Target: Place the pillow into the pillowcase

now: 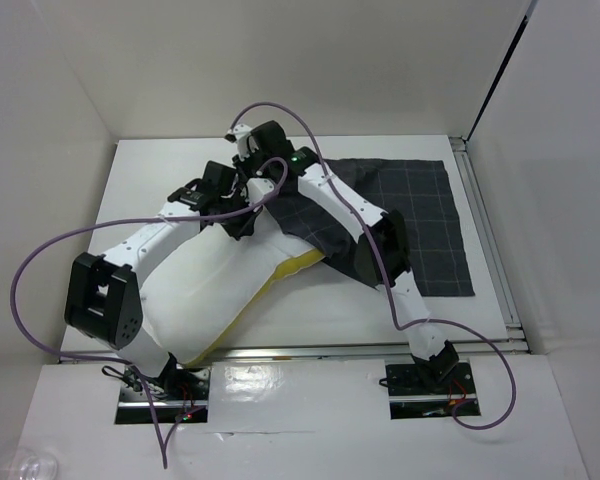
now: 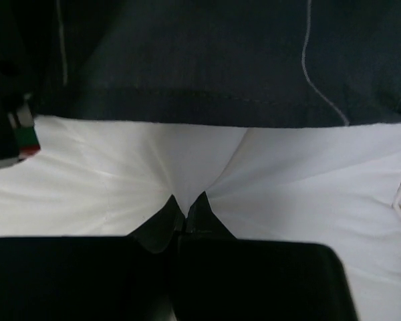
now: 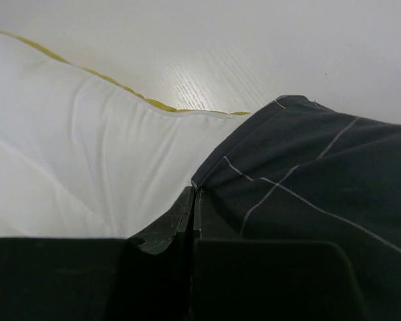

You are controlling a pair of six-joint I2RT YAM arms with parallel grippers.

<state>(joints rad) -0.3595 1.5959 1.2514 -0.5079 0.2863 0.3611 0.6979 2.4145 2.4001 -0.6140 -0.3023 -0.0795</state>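
The white pillow [image 1: 212, 278], with a yellow band along its near right edge, lies left of centre on the table. The dark checked pillowcase [image 1: 425, 215] is spread at the right, and its left end is draped over the pillow's far corner. In the left wrist view my left gripper [image 2: 187, 202] is shut on a pinch of the pillow [image 2: 120, 174], with creases fanning out from the tips. The pillowcase hem [image 2: 207, 107] lies just beyond. In the right wrist view my right gripper [image 3: 195, 192] is shut on the pillowcase [image 3: 307, 187] at its edge, where it meets the pillow [image 3: 73, 154].
White walls close in the table [image 1: 150, 170] at the back, left and right. Both arms cross over the middle, their wrists close together near the pillow's far corner. Purple cables [image 1: 40, 255] loop over the left side and over the right arm.
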